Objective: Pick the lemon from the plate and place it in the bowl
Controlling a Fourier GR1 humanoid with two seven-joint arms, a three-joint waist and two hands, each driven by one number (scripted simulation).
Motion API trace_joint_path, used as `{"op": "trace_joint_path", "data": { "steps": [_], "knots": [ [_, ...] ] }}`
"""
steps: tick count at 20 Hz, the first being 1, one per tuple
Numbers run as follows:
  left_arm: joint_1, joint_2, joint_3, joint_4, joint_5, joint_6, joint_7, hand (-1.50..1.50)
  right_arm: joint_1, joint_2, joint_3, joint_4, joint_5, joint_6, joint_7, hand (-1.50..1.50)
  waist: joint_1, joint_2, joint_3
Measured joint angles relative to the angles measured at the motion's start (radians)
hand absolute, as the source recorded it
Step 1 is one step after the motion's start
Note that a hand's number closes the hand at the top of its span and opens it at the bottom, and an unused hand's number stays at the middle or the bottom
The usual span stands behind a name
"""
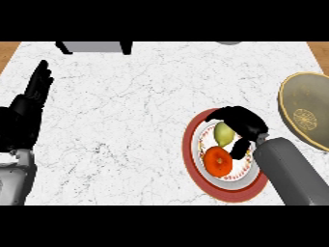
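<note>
A yellow-green lemon (224, 133) lies on a red-rimmed white plate (192, 144) at the lower right of the counter. An orange fruit (218, 161) sits just below it on the same plate. My right hand (242, 123) is over the plate with its fingers curled round the lemon's top and right side, and the lemon still rests on the plate. The bowl (316, 111), dark olive with a yellow rim and a lemon-slice pattern inside, stands at the right edge. My left hand (23, 116) rests open at the left, fingers up.
A grey box-like object (94, 47) stands at the counter's far edge, left of centre. A grey round thing (229, 43) shows at the far edge further right. Wooden floor shows past both far corners. White marble top spreads between the hands.
</note>
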Motion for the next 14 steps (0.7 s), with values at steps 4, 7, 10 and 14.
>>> {"op": "trace_joint_path", "data": {
  "steps": [4,7,10,14],
  "knots": [
    [0.020,-0.020,-0.007,-0.024,-0.023,0.005,-0.003,0.00,-0.026,0.026,-0.010,0.051,0.058,-0.064,-0.043,1.50,0.000,-0.003,-0.003],
    [0.016,-0.027,0.001,-0.026,-0.030,-0.004,0.000,0.00,-0.049,0.036,-0.037,0.093,0.078,-0.079,-0.093,1.50,0.001,-0.004,-0.003],
    [0.013,-0.037,0.004,-0.003,-0.040,-0.006,-0.019,0.00,-0.054,0.047,-0.057,0.129,0.091,-0.109,-0.145,1.50,0.001,-0.005,-0.004],
    [0.035,-0.032,0.020,0.002,-0.041,-0.008,-0.026,0.00,0.097,0.053,0.021,-0.059,0.120,-0.065,-0.119,1.50,-0.028,-0.025,-0.016]
  ]
}}
